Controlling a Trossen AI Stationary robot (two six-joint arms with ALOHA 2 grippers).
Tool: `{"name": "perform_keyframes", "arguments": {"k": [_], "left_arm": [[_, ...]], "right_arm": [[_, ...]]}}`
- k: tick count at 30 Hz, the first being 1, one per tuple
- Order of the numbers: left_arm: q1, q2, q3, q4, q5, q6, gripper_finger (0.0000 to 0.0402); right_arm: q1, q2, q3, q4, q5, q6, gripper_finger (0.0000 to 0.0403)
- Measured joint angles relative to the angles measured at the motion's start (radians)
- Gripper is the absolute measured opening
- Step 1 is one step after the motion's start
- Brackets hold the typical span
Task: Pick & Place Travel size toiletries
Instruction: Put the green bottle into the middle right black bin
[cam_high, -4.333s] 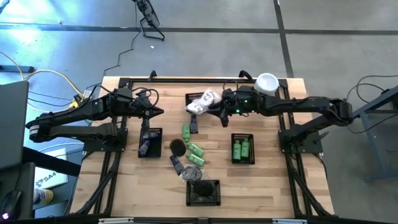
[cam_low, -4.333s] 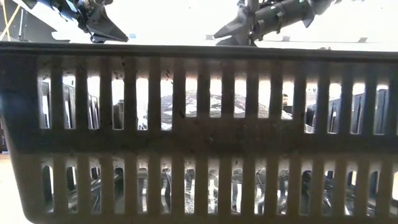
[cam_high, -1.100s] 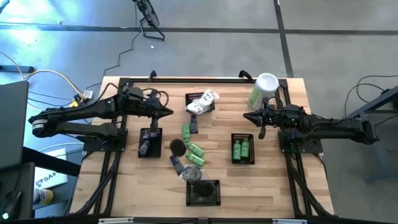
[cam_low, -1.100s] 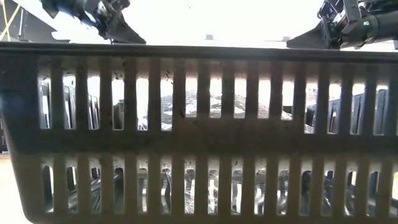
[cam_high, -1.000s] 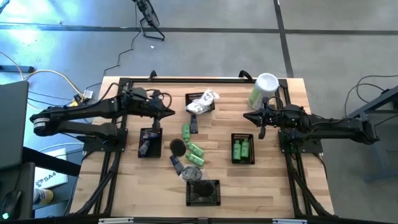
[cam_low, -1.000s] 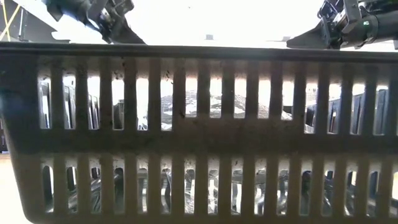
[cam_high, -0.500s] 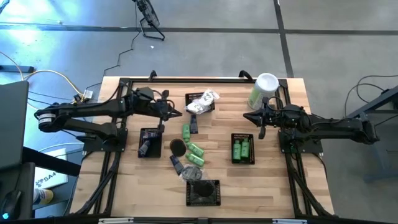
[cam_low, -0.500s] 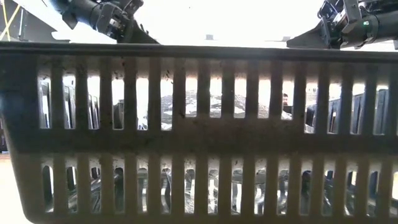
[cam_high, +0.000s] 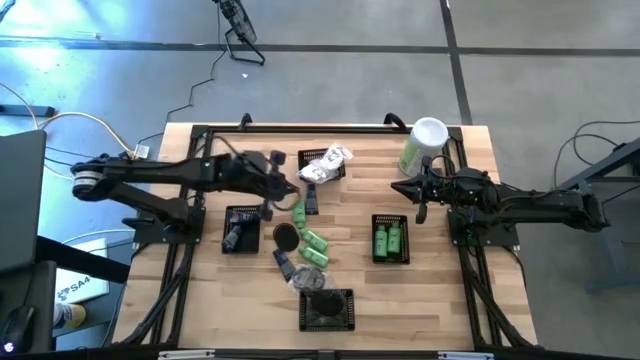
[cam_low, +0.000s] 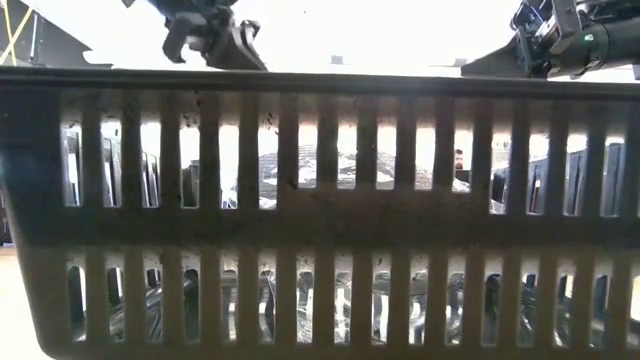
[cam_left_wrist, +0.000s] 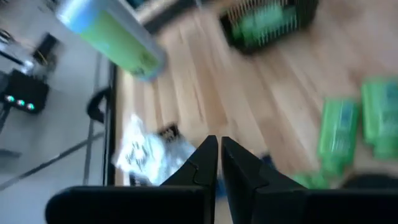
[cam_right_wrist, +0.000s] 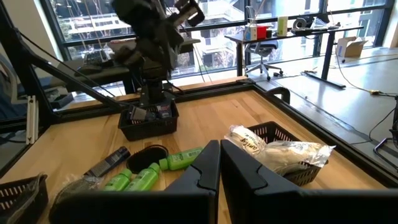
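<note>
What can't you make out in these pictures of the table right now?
- Low view: a slotted basket wall fills the frame, hiding the tabletop.
- Left wrist view: motion blur smears the green bottles.
- High view: contents of the nearest basket are too small and dark.

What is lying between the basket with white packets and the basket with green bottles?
Bare wooden table in the high view, between the black mesh basket of white packets and the one of green bottles.

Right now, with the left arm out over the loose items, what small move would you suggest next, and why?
Probably open the left gripper: its jaws are shut and empty, beside the loose green bottles it needs to grasp. The right gripper, also shut, waits near the canister.
</note>
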Motion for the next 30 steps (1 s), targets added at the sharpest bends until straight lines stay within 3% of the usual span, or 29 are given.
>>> {"name": "perform_keyframes", "arguments": {"k": [8, 15, 30], "left_arm": [[-0.003, 0.214, 0.184, -0.184, 0.066, 0.14, 0.0017], [-0.003, 0.365, 0.361, -0.418, 0.061, 0.236, 0.0017], [-0.003, 0.465, 0.36, -0.43, 0.013, 0.24, 0.0017]], "right_arm": [[0.0, 0.0, 0.0, -0.016, 0.0, 0.0, 0.0005], [0.0, 0.001, 0.0, -0.061, 0.0, 0.0, 0.0005], [0.0, 0.005, 0.0, -0.087, 0.0, 0.0, 0.0005]]}}
